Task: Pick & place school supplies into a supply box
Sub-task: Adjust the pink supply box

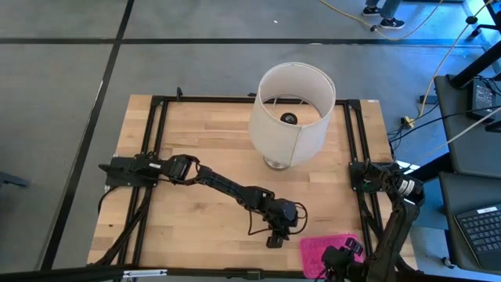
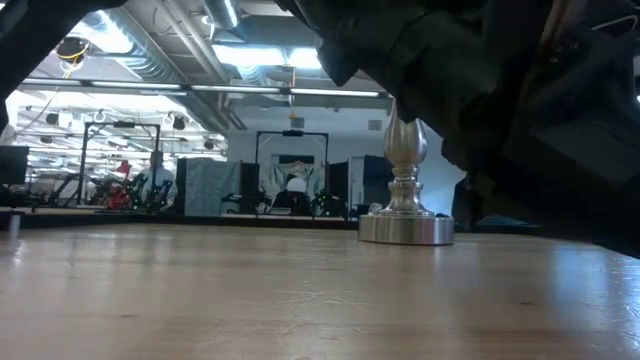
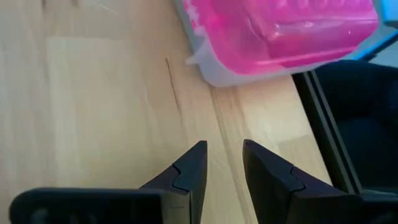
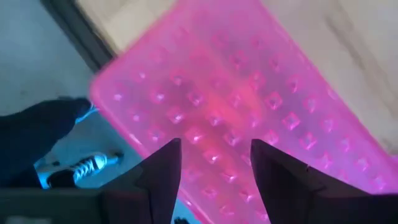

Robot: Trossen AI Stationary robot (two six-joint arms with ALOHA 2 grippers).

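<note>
The supply box [image 1: 325, 252], with its bright pink dotted lid, lies on the table near the front edge at the right. It also shows in the left wrist view [image 3: 280, 34] and the right wrist view [image 4: 249, 106]. My left gripper [image 1: 275, 237] hangs low over bare wood just left of the box, open and empty [image 3: 224, 149]. My right gripper [image 1: 344, 254] is over the box's lid, open, with a finger on either side of the view [image 4: 214, 146]. I cannot see it touch the lid. No pens, pencils or scissors are in view.
A big white lampshade [image 1: 291, 113] on a metal lamp base [image 2: 405, 228] stands at the table's far middle. Black frame rails [image 1: 153, 180] run along the left and right sides. A person's shoe [image 4: 81, 168] shows on the floor beyond the table's edge.
</note>
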